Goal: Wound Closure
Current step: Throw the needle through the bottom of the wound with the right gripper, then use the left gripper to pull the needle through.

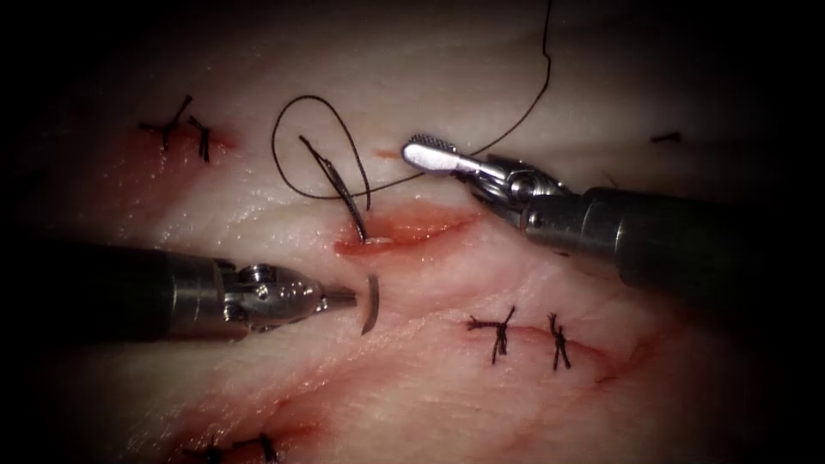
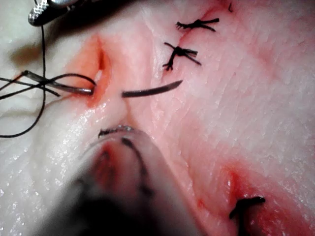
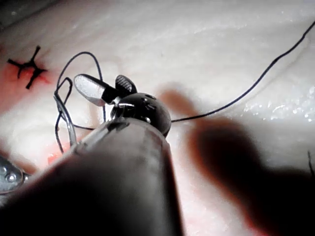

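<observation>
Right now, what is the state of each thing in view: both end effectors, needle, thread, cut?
Left end effector: shut, holds nothing, beside the needle's point.
Right end effector: open, holds nothing.
Needle: in the tissue, entering at the cut, point out.
Thread: slack, looped.
Cut: open, with red fluid.

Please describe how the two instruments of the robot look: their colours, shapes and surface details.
Both are long, thin, dark grey shafts ending in shiny silver metal wrists with small pins and rounded joints. The left tool tapers to a short, narrow silver tip. The right tool has flat, rounded silver fingers; the inner face of one is cross-hatched. No cables or markings can be seen.
</observation>
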{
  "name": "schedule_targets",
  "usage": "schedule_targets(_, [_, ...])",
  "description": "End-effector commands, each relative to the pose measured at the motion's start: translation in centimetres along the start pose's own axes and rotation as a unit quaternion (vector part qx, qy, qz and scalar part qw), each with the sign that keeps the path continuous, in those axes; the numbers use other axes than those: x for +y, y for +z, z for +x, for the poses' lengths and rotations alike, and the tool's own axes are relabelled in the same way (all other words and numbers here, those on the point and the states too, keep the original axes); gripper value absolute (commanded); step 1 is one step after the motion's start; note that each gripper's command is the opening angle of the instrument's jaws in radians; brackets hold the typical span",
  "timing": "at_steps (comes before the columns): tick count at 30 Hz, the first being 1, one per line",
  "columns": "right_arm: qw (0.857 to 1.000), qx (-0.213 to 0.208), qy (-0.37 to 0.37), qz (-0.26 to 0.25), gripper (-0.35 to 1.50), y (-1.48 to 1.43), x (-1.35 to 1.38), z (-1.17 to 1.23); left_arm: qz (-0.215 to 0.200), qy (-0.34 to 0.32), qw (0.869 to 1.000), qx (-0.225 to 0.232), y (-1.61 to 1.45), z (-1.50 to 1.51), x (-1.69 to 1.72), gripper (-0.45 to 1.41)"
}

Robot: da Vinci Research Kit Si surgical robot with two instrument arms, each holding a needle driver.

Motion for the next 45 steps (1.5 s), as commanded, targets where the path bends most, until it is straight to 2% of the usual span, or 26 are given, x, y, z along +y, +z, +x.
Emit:
schedule_targets(1, [1.0, -0.003, -0.022, 0.008, 1.23, 0.14, 0.03, 0.14, -0.001, 0.007, 1.0, 0.015, 0.07, 0.06, -0.02, -0.13])
schedule_targets(3, [0.997, -0.029, -0.062, 0.02, 1.09, 0.15, 0.06, 0.21, 0.0, 0.027, 0.998, 0.054, 0.05, 0.13, -0.03, -0.08])
schedule_targets(6, [0.993, -0.043, -0.106, 0.018, 1.04, 0.13, 0.09, 0.19, 0.004, 0.043, 0.995, 0.087, 0.02, 0.12, 0.05, 0.0])
schedule_targets(10, [0.993, -0.046, -0.107, 0.022, 0.91, 0.08, 0.09, 0.17, 0.011, 0.067, 0.993, 0.098, 0.01, 0.16, 0.15, 0.15])
schedule_targets(15, [0.993, -0.049, -0.107, 0.025, 0.88, 0.02, 0.1, 0.16, 0.017, 0.093, 0.988, 0.123, 0.02, 0.2, 0.29, 0.27])
schedule_targets(16, [0.993, -0.05, -0.107, 0.026, 0.86, 0.0, 0.1, 0.16, 0.02, 0.095, 0.988, 0.122, 0.01, 0.2, 0.3, 0.36])
schedule_targets(21, [0.992, -0.053, -0.107, 0.029, 0.71, -0.05, 0.09, 0.16, 0.054, 0.092, 0.987, 0.117, -0.05, 0.19, 0.35, 0.57])
schedule_targets(34, [0.992, -0.053, -0.11, 0.03, 0.41, -0.04, 0.05, 0.09, 0.107, 0.068, 0.986, 0.104, -0.18, 0.19, 0.28, 0.56])
schedule_targets(44, [0.992, -0.054, -0.107, 0.029, 0.39, -0.01, 0.03, 0.05, 0.113, 0.056, 0.984, 0.125, -0.05, 0.33, 0.2, 0.54])
schedule_targets(45, [0.992, -0.054, -0.107, 0.029, 0.37, -0.01, 0.03, 0.05, 0.115, 0.055, 0.983, 0.13, -0.04, 0.34, 0.17, 0.49])
